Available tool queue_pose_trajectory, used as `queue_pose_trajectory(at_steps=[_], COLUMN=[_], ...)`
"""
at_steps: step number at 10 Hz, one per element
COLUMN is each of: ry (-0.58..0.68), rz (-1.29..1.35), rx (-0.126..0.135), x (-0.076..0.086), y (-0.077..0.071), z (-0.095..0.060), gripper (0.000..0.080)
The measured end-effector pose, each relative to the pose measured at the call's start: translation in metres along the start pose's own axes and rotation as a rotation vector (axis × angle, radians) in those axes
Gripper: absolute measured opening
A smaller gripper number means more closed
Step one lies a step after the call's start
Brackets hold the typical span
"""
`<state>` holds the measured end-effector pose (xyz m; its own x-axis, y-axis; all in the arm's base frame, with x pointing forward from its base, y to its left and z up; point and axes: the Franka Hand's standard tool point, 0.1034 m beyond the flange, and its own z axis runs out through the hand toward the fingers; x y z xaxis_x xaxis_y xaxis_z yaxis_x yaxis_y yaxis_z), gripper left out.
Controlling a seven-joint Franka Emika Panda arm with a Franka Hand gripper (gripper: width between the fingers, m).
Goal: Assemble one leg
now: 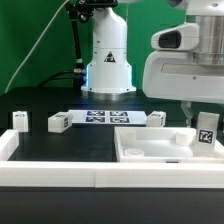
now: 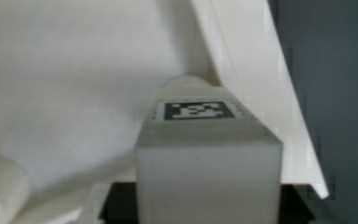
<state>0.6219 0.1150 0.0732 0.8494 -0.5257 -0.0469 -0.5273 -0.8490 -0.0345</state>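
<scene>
White plastic everywhere in this one. The gripper is down over the big white square panel, which sits on the black table toward the near edge on the exterior view's right. It's got a leg in it, tag facing the camera. In the wrist view the leg fills the middle of the shot with its tag on the far end, right up against the panel near one of the raised rims. So the jaws are clamped on that leg, as far as I can judge; the fingertips themselves are mostly out of sight.

What could go wrong, my guess: the leg looks close to the rim, so if it comes down slightly off, it could catch the rim and twist in the grip. A tilted leg wouldn't seat. Pushing down anyway might shove the whole panel along the table, though the white rail at its near edge braces it.

Other loose legs sit toward the middle of the table and near its edge on the exterior view's left, beside the marker board.

Writing: only the black-and-white square tags, no readable text. The robot base has a dark logo, too small to read.
</scene>
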Motion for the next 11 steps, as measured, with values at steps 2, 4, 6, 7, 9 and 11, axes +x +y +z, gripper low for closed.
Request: queue_pose_trajectory(at_steps=[2, 4, 6, 7, 9, 11], ry=[0.014, 0.012, 0.004, 0.001, -0.006, -0.012], rz=[0.220, 0.437, 0.628, 0.685, 0.833, 0.930], rx=[0.015, 0.017, 0.016, 0.018, 0.026, 0.028], x=[0.0017, 0.0023, 0.0022, 0.0031, 0.0039, 0.0040], y=[0.0007, 0.0016, 0.0026, 0.0034, 0.0034, 0.0033], z=[0.0001, 0.0000, -0.0001, -0.0002, -0.0003, -0.0005], gripper=[0.0291, 0.0291, 0.0291, 0.0291, 0.0291, 0.0291])
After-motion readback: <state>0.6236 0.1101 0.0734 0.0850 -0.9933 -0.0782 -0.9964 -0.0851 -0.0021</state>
